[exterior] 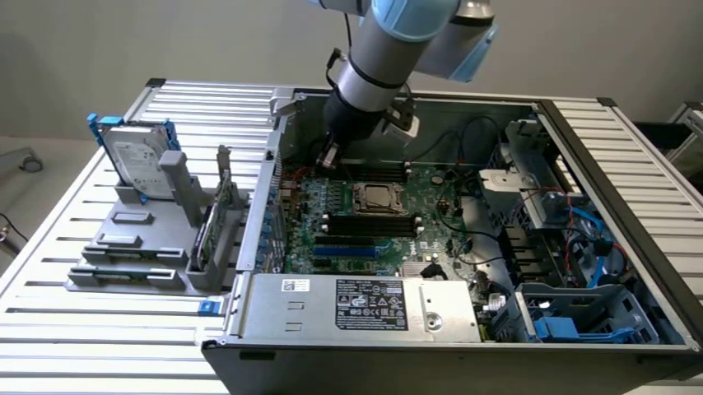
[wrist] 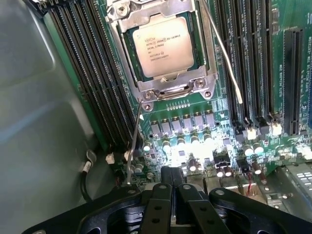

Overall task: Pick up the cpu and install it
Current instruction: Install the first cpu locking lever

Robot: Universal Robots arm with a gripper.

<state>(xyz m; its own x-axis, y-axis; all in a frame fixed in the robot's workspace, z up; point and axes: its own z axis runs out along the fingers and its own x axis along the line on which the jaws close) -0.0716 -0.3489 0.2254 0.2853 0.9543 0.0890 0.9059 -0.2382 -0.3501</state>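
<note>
Bench [exterior: 66, 329] w/ slatted top carries the open PC case [exterior: 439, 362]. Gray fixture [exterior: 143, 247] sits at 9 o'clock of the case in ext view, hard drive [exterior: 137, 156] standing upright in it, untouched. Arm [exterior: 379, 74] enters from 12 o'clock of the ext view and slants down into the case toward the ext view's left. The wrist is pitched so the cam looks across the mobo [exterior: 363, 239]. PSU [exterior: 363, 304] is at 6 o'clock of the board, well apart from the work. Status: cpu [wrist: 163, 46] lies flat in the socket [wrist: 170, 87], silvery lid up, print readable, sitting square inside the metal frame, roughly board centre in ext view [exterior: 378, 197]. So pick + place look done, imo. Not done as far as I can judge: the two wire levers [wrist: 224, 53] [wrist: 134, 141] look unlatched, standing free beside the frame rather than hooked down. Can't tell if the load plate is fully clamped. End effector [wrist: 176, 178] has fingers pressed together w/ nothing between them, i.e. closed and empty. It hangs above the VRM/cap area just beside the socket, approx 10–11 o'clock of the socket in ext view [exterior: 328, 158], near the case wall, not touching cpu or frame. Nearest thing to it is the lever on that side. Contact w/ the lever tip can't be confirmed.
</note>
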